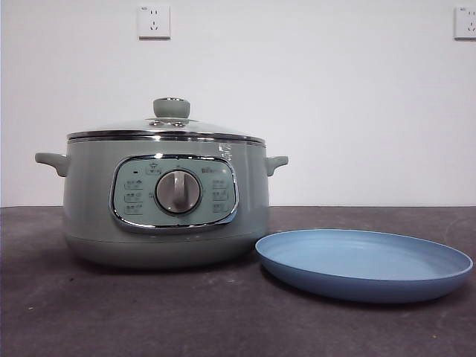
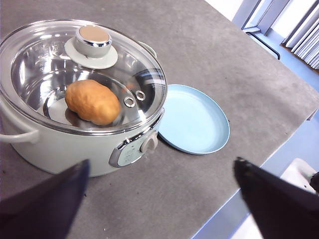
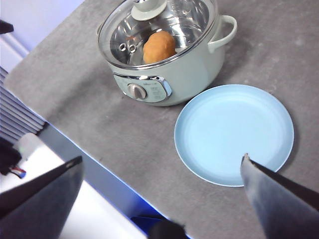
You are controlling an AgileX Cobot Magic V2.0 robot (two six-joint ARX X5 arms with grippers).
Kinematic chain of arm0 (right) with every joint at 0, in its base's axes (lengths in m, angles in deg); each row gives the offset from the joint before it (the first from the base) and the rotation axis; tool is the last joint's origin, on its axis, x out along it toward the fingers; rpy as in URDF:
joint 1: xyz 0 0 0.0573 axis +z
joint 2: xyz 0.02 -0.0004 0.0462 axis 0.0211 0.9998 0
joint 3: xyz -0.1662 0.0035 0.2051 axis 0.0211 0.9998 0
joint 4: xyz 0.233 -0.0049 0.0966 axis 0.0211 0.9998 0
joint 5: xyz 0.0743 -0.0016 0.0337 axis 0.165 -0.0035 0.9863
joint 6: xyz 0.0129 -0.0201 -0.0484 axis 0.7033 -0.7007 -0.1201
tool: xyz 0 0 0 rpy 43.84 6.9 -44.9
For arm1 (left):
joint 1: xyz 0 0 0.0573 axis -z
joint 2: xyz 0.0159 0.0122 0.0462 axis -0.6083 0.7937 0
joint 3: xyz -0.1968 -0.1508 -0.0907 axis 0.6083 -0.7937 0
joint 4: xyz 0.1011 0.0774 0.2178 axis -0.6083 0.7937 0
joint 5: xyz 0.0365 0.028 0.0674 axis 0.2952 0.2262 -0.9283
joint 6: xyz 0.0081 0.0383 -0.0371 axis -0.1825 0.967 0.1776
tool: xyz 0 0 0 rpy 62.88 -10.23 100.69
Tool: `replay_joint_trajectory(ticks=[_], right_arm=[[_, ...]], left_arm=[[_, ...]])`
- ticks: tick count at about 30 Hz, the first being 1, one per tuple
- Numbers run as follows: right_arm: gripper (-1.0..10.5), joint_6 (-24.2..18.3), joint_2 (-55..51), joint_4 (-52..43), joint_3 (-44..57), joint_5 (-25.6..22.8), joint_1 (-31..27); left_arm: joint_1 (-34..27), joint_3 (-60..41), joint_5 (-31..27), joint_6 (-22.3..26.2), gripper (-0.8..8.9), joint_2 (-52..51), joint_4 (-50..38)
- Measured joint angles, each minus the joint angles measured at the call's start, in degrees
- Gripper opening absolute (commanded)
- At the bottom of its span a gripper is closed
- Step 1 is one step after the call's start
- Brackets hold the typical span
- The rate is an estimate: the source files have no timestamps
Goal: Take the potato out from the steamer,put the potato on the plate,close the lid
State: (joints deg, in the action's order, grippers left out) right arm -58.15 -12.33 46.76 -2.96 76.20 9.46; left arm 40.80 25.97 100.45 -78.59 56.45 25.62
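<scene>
Nothing of the task appears done yet. The lid sits closed on the steamer, its knob upright at the centre, and the potato lies inside on the steel floor of the pot, seen through the glass from both wrist views. The plate rests bare on the table just beside the steamer, on the side of one small handle; from the front its near rim looks close to the pot's base, though whether the two touch cannot be told.

All three steps are judged to remain: the lid must come off, the potato must be lifted out and set on the plate, and the lid must go back on.

Both arms hang high above the table and away from the things. The left gripper has its jaws spread wide and holds nothing; the right gripper is likewise spread and empty, hovering over the table edge near the plate.

From the front, neither arm shows, and the potato is hidden behind the steamer's wall. Reflections on the glass blur part of the pot's inside, so what the potato rests on is hard to make out, possibly a rack or the bare bottom. The steamer's near handle is cut off in the left wrist view.
</scene>
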Motion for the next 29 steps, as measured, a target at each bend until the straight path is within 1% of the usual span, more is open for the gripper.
replay_joint_trajectory(ticks=[7, 12, 15, 19, 22, 27, 29], right_arm=[[6.5, 0.3, 0.0, 0.0, 0.0, 0.0, 0.0], [6.5, 0.3, 0.3, 0.0, 0.0, 0.0, 0.0], [6.5, 0.3, 0.7, 0.0, 0.0, 0.0, 0.0], [6.5, 0.4, 1.4, 0.0, 0.0, 0.0, 0.0], [6.5, 0.5, 1.7, 0.0, 0.0, 0.0, 0.0], [6.5, 0.5, 1.9, 0.0, 0.0, 0.0, 0.0], [6.5, 0.5, 1.9, 0.0, 0.0, 0.0, 0.0]], left_arm=[[0.4, 0.4, -0.3, 0.1, 6.29, 1.2, -5.3], [3.1, 3.6, -2.5, -0.3, 6.29, 6.8, -7.8], [5.8, 6.5, -4.9, -0.3, 6.29, 11.9, -10.9], [10.0, 10.4, -9.4, -0.2, 6.29, 20.3, -16.3], [12.8, 13.7, -13.0, 0.4, 6.29, 26.7, -18.5], [16.4, 18.7, -19.6, 3.2, 6.29, 37.7, -19.5], [17.3, 20.5, -21.2, 4.1, 6.29, 41.8, -19.7]])
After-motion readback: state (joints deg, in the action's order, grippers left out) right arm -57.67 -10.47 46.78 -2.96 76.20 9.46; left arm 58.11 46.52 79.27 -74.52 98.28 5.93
